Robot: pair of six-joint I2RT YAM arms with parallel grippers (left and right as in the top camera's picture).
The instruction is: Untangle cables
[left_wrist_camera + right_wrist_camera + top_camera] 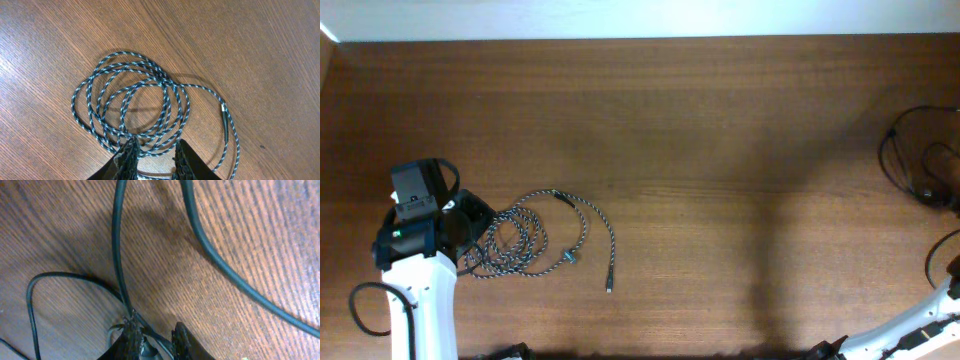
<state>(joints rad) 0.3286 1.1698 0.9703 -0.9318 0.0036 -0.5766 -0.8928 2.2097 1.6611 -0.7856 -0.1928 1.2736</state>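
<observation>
Black-and-white speckled braided cord (520,240) lies coiled at the left of the brown wooden table (720,120). The left gripper (155,149) hovers well above its near loops, jaws slightly apart. A pull here could drag the whole coil and tighten its crossings. The right gripper (152,332) brackets a thin plain black cord (118,255); I cannot tell whether it pinches.

Overhead: straight down, far, whole table (720,150). Left wrist: near, downward; speckled braided cord (167,100) shared with overhead. Right wrist: near, downward, tabletop.
</observation>
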